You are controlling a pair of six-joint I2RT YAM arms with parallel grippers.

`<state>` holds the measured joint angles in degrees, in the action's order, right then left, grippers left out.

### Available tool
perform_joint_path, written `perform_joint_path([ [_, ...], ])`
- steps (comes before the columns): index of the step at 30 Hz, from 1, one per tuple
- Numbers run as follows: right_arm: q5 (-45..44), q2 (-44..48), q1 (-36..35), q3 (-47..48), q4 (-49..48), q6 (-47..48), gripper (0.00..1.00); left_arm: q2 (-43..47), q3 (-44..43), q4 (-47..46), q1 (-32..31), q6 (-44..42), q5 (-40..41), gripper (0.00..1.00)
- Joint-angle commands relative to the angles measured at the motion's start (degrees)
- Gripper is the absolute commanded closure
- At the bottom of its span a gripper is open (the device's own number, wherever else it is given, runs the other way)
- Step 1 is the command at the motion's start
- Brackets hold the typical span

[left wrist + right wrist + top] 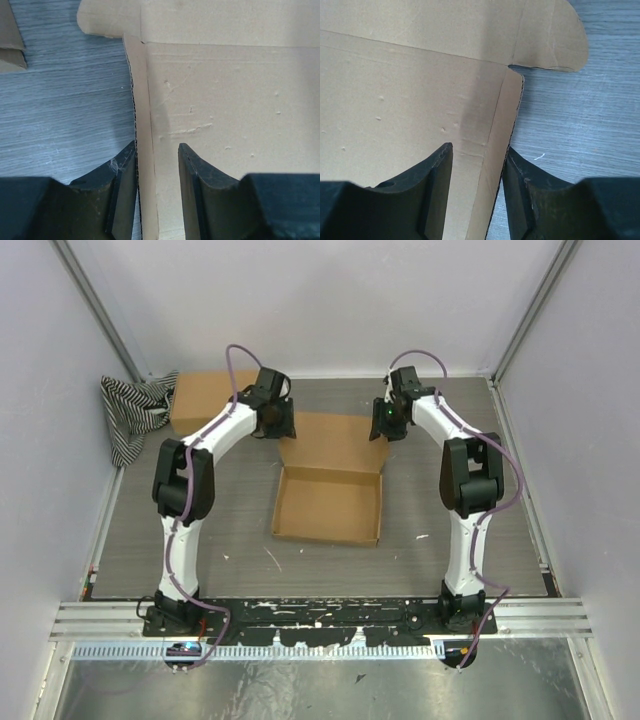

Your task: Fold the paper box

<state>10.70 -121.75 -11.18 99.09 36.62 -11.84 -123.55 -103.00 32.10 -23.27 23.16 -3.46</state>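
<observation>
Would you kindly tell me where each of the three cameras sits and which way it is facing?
Top external: above and behind the arms, looking down at the table; left arm and right arm show whole, flanking the paper box.
Left wrist: on the left arm, facing down past the left hand at the left edge of the lid; only its fingers show.
Right wrist: on the right arm, facing the lid's right edge; only the right hand and its fingers show.
Shared: both wrist views see the same lid.
</observation>
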Motion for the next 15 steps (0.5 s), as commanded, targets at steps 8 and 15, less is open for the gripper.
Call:
perform_joint_path([
  [8,-6.4,-1.0,-4.9,6.3,2.9,1.1,0.52,-4.3,-11.0,8.6,-5.3,-4.8,6.4,0.57],
  [15,-9.3,-1.5,-6.7,6.9,3.7,0.9,0.52,-6.1,-12.7,10.5,-7.3,-5.8,8.9,0.57],
])
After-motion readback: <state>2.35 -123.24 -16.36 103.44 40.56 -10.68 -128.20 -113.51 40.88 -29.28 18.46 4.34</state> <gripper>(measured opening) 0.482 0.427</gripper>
